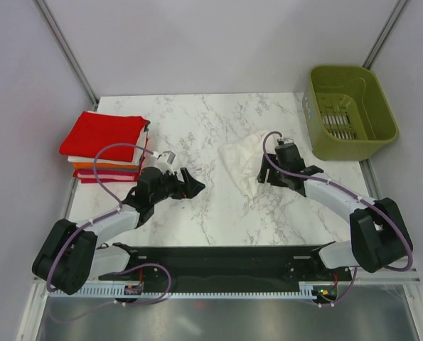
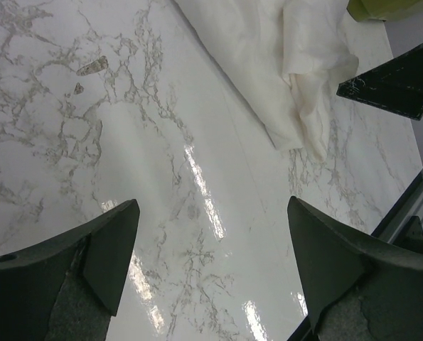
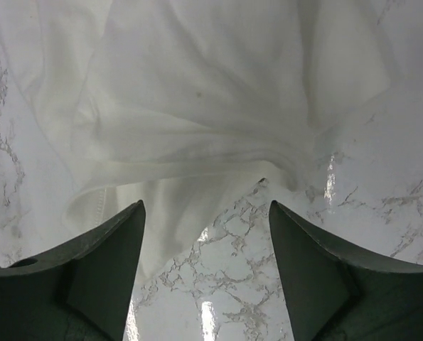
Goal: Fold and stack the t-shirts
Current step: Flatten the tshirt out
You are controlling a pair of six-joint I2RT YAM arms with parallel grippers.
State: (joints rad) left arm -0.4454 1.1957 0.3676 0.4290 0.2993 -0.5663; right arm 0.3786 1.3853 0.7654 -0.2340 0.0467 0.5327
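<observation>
1. Overhead, the left gripper point(image 1: 191, 183) sits left of centre above the bare table point(image 1: 197, 117). Its jaws are spread and hold nothing.
2. The left wrist view adds detail. Only glossy marble lies between the fingers point(image 2: 90, 263). The shirt point(image 2: 282, 64) lies well ahead, toward the upper right, apart from both tips. A dark part of the right arm cuts in at that view's right edge, and a green corner of the basket point(image 2: 382, 7) shows at the top.
3. The right gripper point(image 1: 266, 175) sits right of centre, at the shirt's point(image 1: 241, 162) right edge. From above, the gripper body hides where tips and cloth meet.
4. The right wrist view settles that point. The jaws are spread, with a loose edge of the shirt point(image 3: 197, 85) reaching down between the fingers point(image 3: 104, 270) and passing behind the left-hand one. The right-hand finger stands over bare marble. No cloth is pinched.
5. The shirt is white, crumpled and unfolded. It lies between the two grippers, closer to the right one.
6. The stack point(image 1: 104, 135) sits at the far left edge. It is folded, red on top, with white, orange and red layers below. A cable point(image 1: 115, 150) of the left arm loops across its front.
7. The basket point(image 1: 350, 110), olive green, stands at the far right corner, beyond the right gripper.
</observation>
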